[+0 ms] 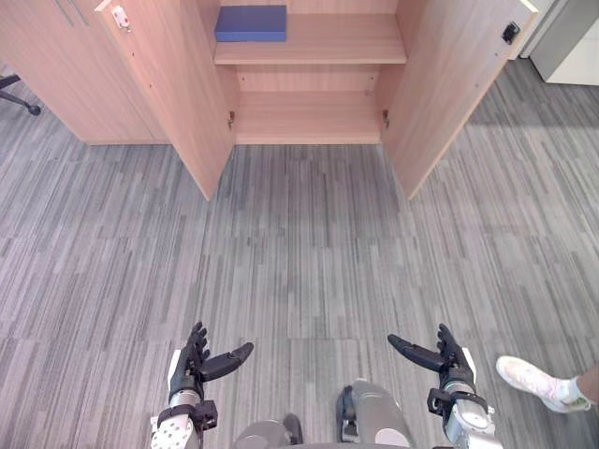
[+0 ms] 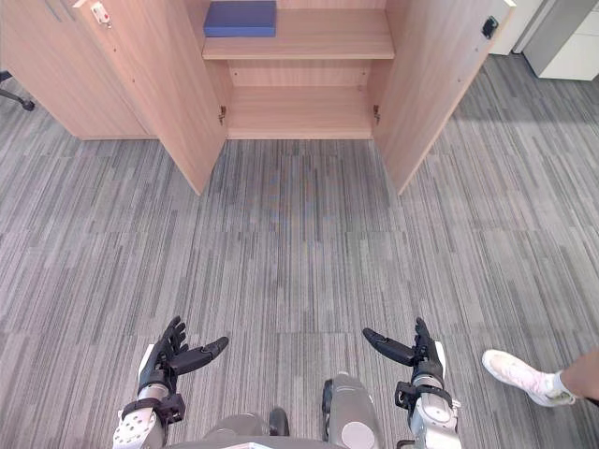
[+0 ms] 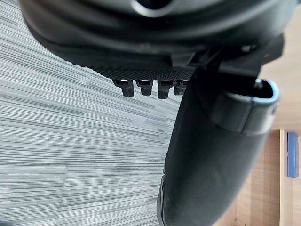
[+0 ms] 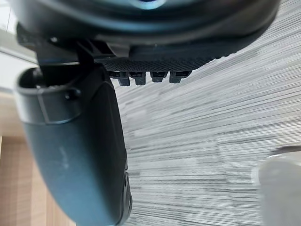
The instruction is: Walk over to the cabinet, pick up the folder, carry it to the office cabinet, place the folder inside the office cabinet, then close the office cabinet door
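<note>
- Grey striped carpet [image 1: 299,262] runs up to a wooden cabinet [image 1: 309,117]; the blue folder [image 1: 250,23] lies flat on its upper shelf, toward the left side.
- Both cabinet doors stand wide open, the left door [image 1: 178,94] and the right door [image 1: 449,84] angled out over the floor.
- The left hand [image 1: 190,367] and right hand [image 1: 452,360] hang low, well apart from the cabinet, fingers straight and released, thumbs pointing inward, grasping nothing.
- A person's white shoe [image 1: 529,379] rests on the carpet just beside the right hand.
</note>
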Available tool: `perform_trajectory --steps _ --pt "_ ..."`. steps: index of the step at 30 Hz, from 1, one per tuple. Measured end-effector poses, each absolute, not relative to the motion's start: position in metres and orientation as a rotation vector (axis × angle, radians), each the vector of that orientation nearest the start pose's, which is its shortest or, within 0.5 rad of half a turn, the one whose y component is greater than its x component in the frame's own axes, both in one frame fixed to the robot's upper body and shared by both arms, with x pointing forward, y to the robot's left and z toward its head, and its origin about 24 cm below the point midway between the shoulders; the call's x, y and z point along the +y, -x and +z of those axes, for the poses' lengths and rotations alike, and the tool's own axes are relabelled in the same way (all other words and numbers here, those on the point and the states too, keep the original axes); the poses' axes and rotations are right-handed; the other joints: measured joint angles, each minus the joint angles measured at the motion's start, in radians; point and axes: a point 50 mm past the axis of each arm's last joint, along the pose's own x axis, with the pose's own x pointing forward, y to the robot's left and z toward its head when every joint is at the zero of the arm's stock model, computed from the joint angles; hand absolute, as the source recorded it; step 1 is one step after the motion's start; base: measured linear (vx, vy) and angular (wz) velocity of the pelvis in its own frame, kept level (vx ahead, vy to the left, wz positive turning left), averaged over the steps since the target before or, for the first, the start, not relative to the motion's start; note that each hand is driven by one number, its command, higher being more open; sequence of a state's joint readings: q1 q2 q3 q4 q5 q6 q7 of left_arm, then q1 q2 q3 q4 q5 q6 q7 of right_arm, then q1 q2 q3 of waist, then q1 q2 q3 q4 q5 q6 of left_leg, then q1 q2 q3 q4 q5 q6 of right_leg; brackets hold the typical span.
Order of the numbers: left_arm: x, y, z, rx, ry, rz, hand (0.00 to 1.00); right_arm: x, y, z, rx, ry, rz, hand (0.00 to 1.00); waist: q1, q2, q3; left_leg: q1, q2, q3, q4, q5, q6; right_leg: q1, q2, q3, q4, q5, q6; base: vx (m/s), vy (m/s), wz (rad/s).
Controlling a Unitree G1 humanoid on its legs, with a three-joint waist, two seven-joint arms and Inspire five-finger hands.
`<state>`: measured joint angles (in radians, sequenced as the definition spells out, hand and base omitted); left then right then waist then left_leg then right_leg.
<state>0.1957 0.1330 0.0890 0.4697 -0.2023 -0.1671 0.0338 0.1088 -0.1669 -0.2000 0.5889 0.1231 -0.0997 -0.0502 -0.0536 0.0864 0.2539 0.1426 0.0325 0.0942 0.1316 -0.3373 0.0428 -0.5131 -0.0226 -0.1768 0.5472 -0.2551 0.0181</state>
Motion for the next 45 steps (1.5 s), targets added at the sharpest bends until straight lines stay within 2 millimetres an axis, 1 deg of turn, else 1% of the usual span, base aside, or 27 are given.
perform_trajectory --steps 1,2,3,4,5,8,9,12,14,16,18,19,20,21,23,25,26,28,30,32,34,35,36,38,41,43,45 --pt "0.221 -0.171 -0.077 0.456 0.064 0.265 1.00 -0.251 -0.172 -0.085 0.556 0.028 -0.347 1.00 -0.001 0.005 0.005 0.011 0.013 -0.003 -0.001 -0.003 -0.017 -0.016 0.018 -0.004 -0.083 0.056 0.002 0.58 -0.084 0.47" --pt "0.222 -0.174 -0.075 0.444 0.066 0.268 1.00 -0.248 -0.172 -0.085 0.557 0.041 -0.329 1.00 0.000 -0.004 0.004 0.035 0.020 -0.003 -0.001 -0.014 -0.052 -0.017 0.031 0.003 -0.239 0.190 -0.005 0.64 -0.092 0.42" --pt "0.224 -0.172 -0.076 0.448 0.062 0.274 1.00 -0.246 -0.168 -0.085 0.565 0.054 -0.312 1.00 -0.005 -0.020 -0.001 0.089 0.025 -0.007 0.005 -0.043 -0.102 0.002 0.026 0.009 -0.309 0.448 -0.061 0.68 -0.111 0.18" --pt "0.219 -0.175 -0.077 0.451 0.079 0.275 1.00 -0.249 -0.174 -0.083 0.557 0.068 -0.309 1.00 0.002 0.016 0.006 0.094 0.058 -0.004 0.026 -0.047 -0.113 -0.008 0.053 -0.010 -0.250 0.409 -0.066 0.64 -0.126 0.22" --pt "0.219 -0.180 -0.075 0.439 0.075 0.261 1.00 -0.246 -0.183 -0.079 0.535 0.062 -0.301 1.00 -0.015 0.015 0.011 0.074 0.069 -0.006 0.072 -0.008 -0.173 -0.016 0.042 -0.016 -0.195 0.347 -0.082 0.60 -0.150 0.14" --pt "0.210 -0.179 -0.080 0.457 0.104 0.253 1.00 -0.245 -0.185 -0.075 0.519 0.091 -0.276 1.00 -0.017 -0.001 0.022 0.005 0.068 0.009 0.390 0.266 -0.179 0.114 0.020 -0.020 -0.150 0.208 -0.080 0.66 -0.195 0.28" --pt "0.210 -0.172 -0.083 0.466 0.109 0.257 1.00 -0.239 -0.186 -0.077 0.521 0.091 -0.254 1.00 -0.010 -0.013 0.031 -0.079 0.109 0.027 0.629 0.302 -0.175 0.221 0.033 -0.012 -0.215 0.181 -0.083 0.61 -0.172 -0.01" --pt "0.214 -0.170 -0.081 0.459 0.108 0.265 1.00 -0.222 -0.191 -0.077 0.508 0.060 -0.217 1.00 0.039 -0.037 0.054 -0.296 0.201 0.116 0.986 0.164 -0.095 0.426 0.068 0.022 -0.342 0.147 -0.102 0.57 -0.107 -0.25" --pt "0.213 -0.166 -0.084 0.475 0.108 0.256 1.00 -0.216 -0.196 -0.074 0.486 0.058 -0.191 1.00 0.073 -0.061 0.059 -0.459 0.190 0.174 0.850 0.100 -0.052 0.549 0.062 0.064 -0.440 0.142 -0.095 0.52 -0.004 -0.43" --pt "0.213 -0.161 -0.087 0.497 0.109 0.256 1.00 -0.217 -0.204 -0.070 0.468 0.061 -0.192 1.00 0.091 -0.077 0.067 -0.530 0.113 0.156 0.518 0.108 -0.073 0.606 0.029 0.113 -0.469 0.107 -0.064 0.59 0.090 -0.63" --pt "0.211 -0.158 -0.089 0.510 0.115 0.257 1.00 -0.221 -0.202 -0.072 0.478 0.057 -0.213 1.00 0.099 -0.073 0.063 -0.529 0.064 0.127 0.233 0.190 -0.084 0.645 0.013 0.139 -0.488 0.085 -0.038 0.58 0.163 -0.60" --pt "0.212 -0.157 -0.090 0.515 0.114 0.258 1.00 -0.225 -0.199 -0.076 0.497 0.053 -0.235 1.00 0.111 -0.073 0.060 -0.516 0.042 0.102 0.133 0.357 -0.072 0.679 0.000 0.165 -0.495 0.057 -0.017 0.76 0.274 -0.44" --pt "0.214 -0.162 -0.089 0.508 0.109 0.267 1.00 -0.225 -0.194 -0.081 0.528 0.050 -0.246 1.00 0.101 -0.103 0.032 -0.513 -0.006 0.106 0.152 0.359 0.011 0.663 -0.051 0.185 -0.446 0.034 0.004 0.64 0.256 -0.27" --pt "0.214 -0.164 -0.088 0.501 0.111 0.267 1.00 -0.226 -0.192 -0.082 0.532 0.051 -0.249 1.00 0.097 -0.104 0.032 -0.515 -0.008 0.108 0.165 0.344 0.019 0.656 -0.057 0.187 -0.421 0.030 0.010 0.76 0.309 -0.09" --pt "0.214 -0.161 -0.089 0.510 0.110 0.273 1.00 -0.224 -0.188 -0.088 0.565 0.045 -0.241 1.00 0.091 -0.113 0.030 -0.427 -0.022 0.155 0.250 0.196 0.043 0.574 -0.093 0.222 -0.068 0.022 0.120 0.61 0.243 -0.40" --pt "0.216 -0.157 -0.091 0.522 0.104 0.277 1.00 -0.220 -0.188 -0.089 0.570 0.047 -0.226 1.00 0.078 -0.113 0.030 -0.351 -0.034 0.163 0.240 0.154 0.050 0.512 -0.113 0.220 0.143 0.060 0.233 0.46 0.148 -0.27" --pt "0.219 -0.156 -0.091 0.525 0.091 0.280 1.00 -0.215 -0.187 -0.091 0.578 0.041 -0.210 1.00 0.062 -0.112 0.029 -0.278 -0.037 0.164 0.218 0.126 0.050 0.447 -0.124 0.196 0.326 0.049 0.217 0.51 0.111 -0.11" --pt "0.224 -0.157 -0.089 0.519 0.067 0.278 1.00 -0.205 -0.188 -0.093 0.584 0.041 -0.175 1.00 0.055 -0.110 0.022 -0.160 -0.033 0.165 0.129 0.116 0.050 0.333 -0.144 0.093 0.412 -0.007 0.115 0.51 0.068 -0.10" --pt "0.226 -0.159 -0.088 0.513 0.061 0.278 1.00 -0.202 -0.188 -0.095 0.592 0.045 -0.159 1.00 0.050 -0.102 0.024 -0.084 -0.013 0.160 0.072 0.116 0.049 0.256 -0.133 0.017 0.313 -0.041 0.054 0.44 -0.030 0.01" --pt "0.226 -0.161 -0.089 0.519 0.067 0.279 1.00 -0.202 -0.186 -0.098 0.609 0.058 -0.154 1.00 0.044 -0.096 0.025 -0.043 0.017 0.152 0.069 0.116 0.048 0.205 -0.096 -0.017 0.092 -0.038 0.036 0.49 -0.137 0.25" --pt "0.227 -0.158 -0.091 0.528 0.065 0.281 1.00 -0.205 -0.171 -0.104 0.649 0.064 -0.164 1.00 0.031 -0.112 0.010 0.011 0.028 0.126 0.083 0.068 -0.055 0.203 -0.040 0.016 -0.307 0.223 -0.002 0.48 -0.175 0.49" --pt "0.227 -0.156 -0.092 0.534 0.064 0.283 1.00 -0.206 -0.164 -0.107 0.667 0.066 -0.169 1.00 0.029 -0.126 0.002 0.025 0.021 0.112 0.097 0.039 -0.094 0.201 -0.045 0.037 -0.325 0.382 -0.030 0.50 -0.165 0.32" --pt "0.217 -0.158 -0.099 0.565 0.101 0.286 1.00 -0.217 -0.163 -0.109 0.699 0.097 -0.182 1.00 0.036 -0.072 -0.004 0.019 0.075 0.089 0.142 0.017 -0.118 0.191 -0.021 0.011 -0.246 0.333 -0.054 0.50 -0.167 0.33" --pt "0.208 -0.160 -0.098 0.556 0.120 0.264 1.00 -0.223 -0.157 -0.108 0.699 0.095 -0.213 1.00 0.029 -0.066 -0.007 -0.035 0.094 0.061 0.308 0.059 -0.130 0.227 -0.032 -0.015 -0.210 0.230 -0.045 0.47 -0.210 0.42" --pt "0.198 -0.160 -0.097 0.544 0.153 0.258 1.00 -0.222 -0.146 -0.109 0.704 0.083 -0.223 1.00 0.044 -0.065 -0.005 -0.174 0.181 0.076 0.687 0.098 -0.136 0.369 -0.024 -0.053 -0.260 0.186 -0.062 0.38 -0.173 0.40" --pt "0.194 -0.164 -0.093 0.521 0.153 0.239 1.00 -0.220 -0.148 -0.106 0.677 0.064 -0.232 1.00 0.062 -0.080 -0.014 -0.244 0.193 0.129 0.637 0.062 -0.111 0.430 -0.032 -0.053 -0.320 0.187 -0.060 0.29 -0.073 -0.02" --pt "0.191 -0.166 -0.090 0.509 0.151 0.222 1.00 -0.224 -0.155 -0.103 0.657 0.056 -0.253 1.00 0.064 -0.067 -0.022 -0.250 0.176 0.127 0.374 0.078 -0.113 0.465 -0.029 -0.049 -0.361 0.195 -0.047 0.19 0.022 -0.06"
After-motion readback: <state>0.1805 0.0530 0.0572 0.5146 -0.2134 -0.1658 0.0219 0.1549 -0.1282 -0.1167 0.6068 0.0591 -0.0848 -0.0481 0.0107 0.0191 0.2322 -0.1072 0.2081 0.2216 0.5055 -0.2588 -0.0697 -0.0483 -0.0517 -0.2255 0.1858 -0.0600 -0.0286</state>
